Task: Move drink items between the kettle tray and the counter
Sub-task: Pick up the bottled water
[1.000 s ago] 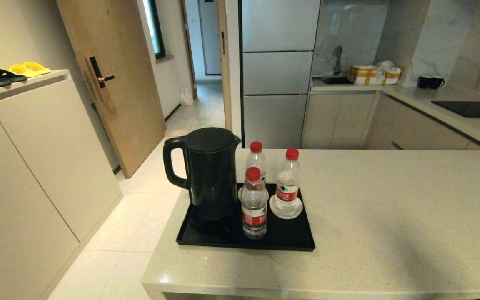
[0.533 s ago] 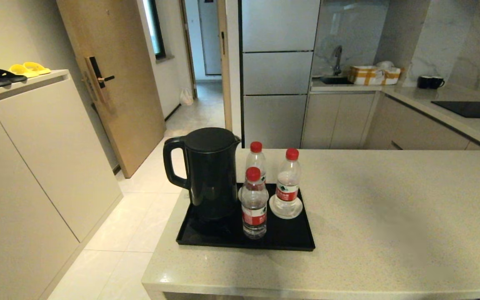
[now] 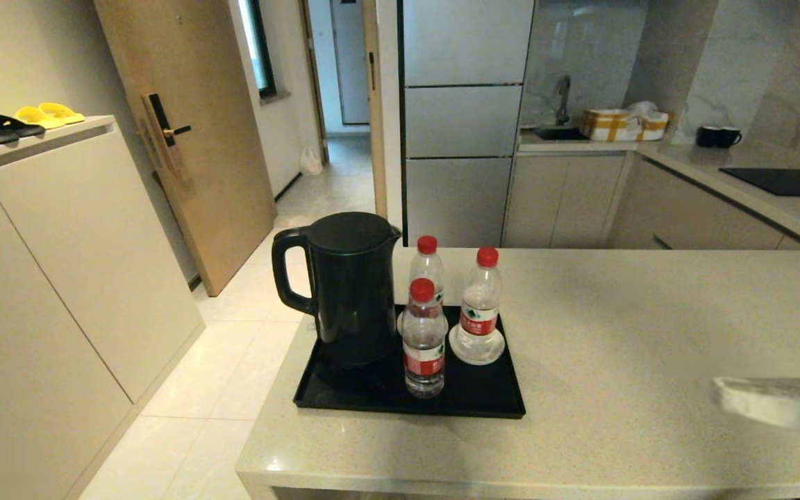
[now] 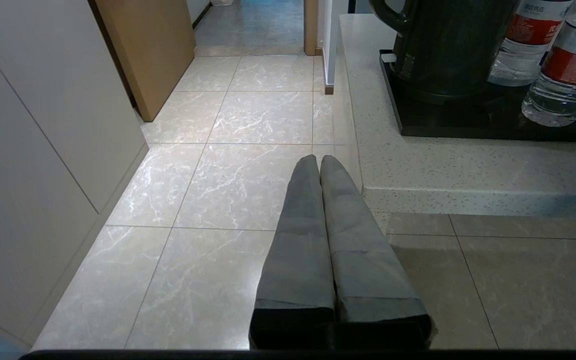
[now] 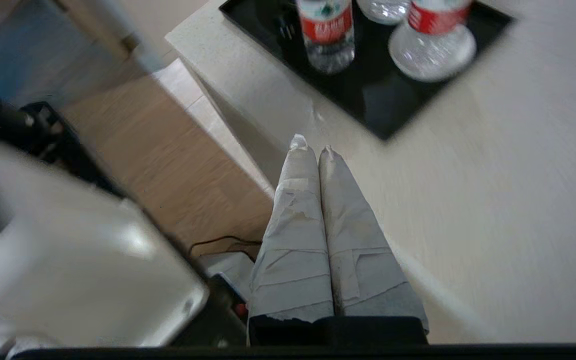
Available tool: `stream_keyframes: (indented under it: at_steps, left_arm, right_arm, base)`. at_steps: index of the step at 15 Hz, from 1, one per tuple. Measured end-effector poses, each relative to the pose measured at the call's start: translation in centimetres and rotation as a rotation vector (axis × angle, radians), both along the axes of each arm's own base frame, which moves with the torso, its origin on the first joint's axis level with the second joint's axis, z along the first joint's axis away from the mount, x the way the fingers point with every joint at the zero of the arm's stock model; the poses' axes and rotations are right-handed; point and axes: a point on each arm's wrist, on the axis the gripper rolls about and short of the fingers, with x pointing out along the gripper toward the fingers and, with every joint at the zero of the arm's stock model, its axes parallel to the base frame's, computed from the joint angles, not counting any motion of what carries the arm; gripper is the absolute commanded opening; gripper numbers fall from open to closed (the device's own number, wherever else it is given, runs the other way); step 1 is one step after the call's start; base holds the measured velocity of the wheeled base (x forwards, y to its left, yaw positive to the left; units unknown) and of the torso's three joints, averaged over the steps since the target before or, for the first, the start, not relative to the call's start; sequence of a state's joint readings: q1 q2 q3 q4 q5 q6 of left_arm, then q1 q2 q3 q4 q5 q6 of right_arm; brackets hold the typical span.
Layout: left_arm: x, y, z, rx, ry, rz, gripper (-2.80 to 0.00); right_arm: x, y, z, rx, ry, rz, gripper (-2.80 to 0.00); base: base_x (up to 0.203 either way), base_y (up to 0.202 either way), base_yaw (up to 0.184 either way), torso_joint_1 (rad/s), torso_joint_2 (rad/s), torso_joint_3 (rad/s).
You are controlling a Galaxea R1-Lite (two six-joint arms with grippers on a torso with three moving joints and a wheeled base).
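Observation:
On the counter lies the black kettle tray with the black kettle at its left. Three red-capped water bottles stand on the tray: one at the front, one behind it, and one to the right on a white saucer. My right gripper is shut and empty, low over the counter, well right of the tray. In its wrist view the right gripper points towards the tray's corner. My left gripper is shut and empty, below the counter's edge over the floor.
The tray sits close to the counter's left edge, with tiled floor beyond. A beige cabinet with slippers stands at the left. Black mugs and a cooktop panel are on the far worktop.
My right gripper has come into the head view at the right edge, over the counter; earlier only its shadow showed there. The bottles, kettle and tray have not moved.

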State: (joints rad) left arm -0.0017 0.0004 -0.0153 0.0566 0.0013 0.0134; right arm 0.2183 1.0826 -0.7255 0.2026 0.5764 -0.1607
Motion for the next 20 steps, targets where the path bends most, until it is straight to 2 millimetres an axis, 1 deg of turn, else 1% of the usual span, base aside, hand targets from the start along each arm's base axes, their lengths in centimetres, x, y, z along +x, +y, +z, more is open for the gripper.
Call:
stream_keyframes:
  at_steps: [2,4,5,6,7,9,12,14,17,20]
  left_arm:
    - [0.0,0.0,0.0,0.000,0.000,0.001,-2.80]
    - [0.0,0.0,0.0,0.001,0.000,0.000,-2.80]
    - [0.0,0.0,0.0,0.000,0.000,0.000,-2.80]
    - [0.0,0.0,0.0,0.000,0.000,0.000,-2.80]
    - [0.0,0.0,0.0,0.000,0.000,0.000,-2.80]
    - [0.0,0.0,0.0,0.000,0.000,0.000,-2.80]
    - [0.0,0.0,0.0,0.000,0.000,0.000,-2.80]
    - [0.0,0.0,0.0,0.000,0.000,0.000,-2.80]
    - [0.0,0.0,0.0,0.000,0.000,0.000,-2.80]
    - [0.0,0.0,0.0,0.000,0.000,0.000,-2.80]
  right_arm:
    - [4.6,1.9,-1.0,0.020,-0.003,0.028,-2.80]
    - [7.8,3.8,-2.2,0.039,-0.017,0.076,-2.80]
    - [8.9,5.1,-2.9,0.042,-0.012,0.118,-2.80]
    - [9.4,6.2,-3.5,0.043,-0.005,0.156,0.00]
    - [9.7,7.3,-4.1,0.049,0.014,0.185,0.00]
    - [9.6,8.7,-4.5,0.080,0.065,0.211,0.00]
    - [8.9,10.0,-4.9,0.084,0.101,0.261,0.00]
    - [9.0,10.8,-5.6,0.078,0.113,0.288,0.00]
    - [10.6,12.2,-7.7,0.087,0.073,0.289,0.00]
    - [13.2,13.9,-9.7,0.131,-0.012,0.185,0.00]
  base:
    - [0.000,0.000,0.000,0.000,0.00,0.000]
    - [0.000,0.000,0.000,0.000,0.00,0.000]
    - [0.000,0.000,0.000,0.000,0.00,0.000]
    - [0.000,0.000,0.000,0.000,0.00,0.000]
    - [0.000,0.000,0.000,0.000,0.00,0.000]
    - [0.000,0.000,0.000,0.000,0.00,0.000]
    - [0.000,0.000,0.000,0.000,0.00,0.000]
    - [0.000,0.000,0.000,0.000,0.00,0.000]
    - [0.000,0.000,0.000,0.000,0.00,0.000]
    - [0.000,0.000,0.000,0.000,0.00,0.000]
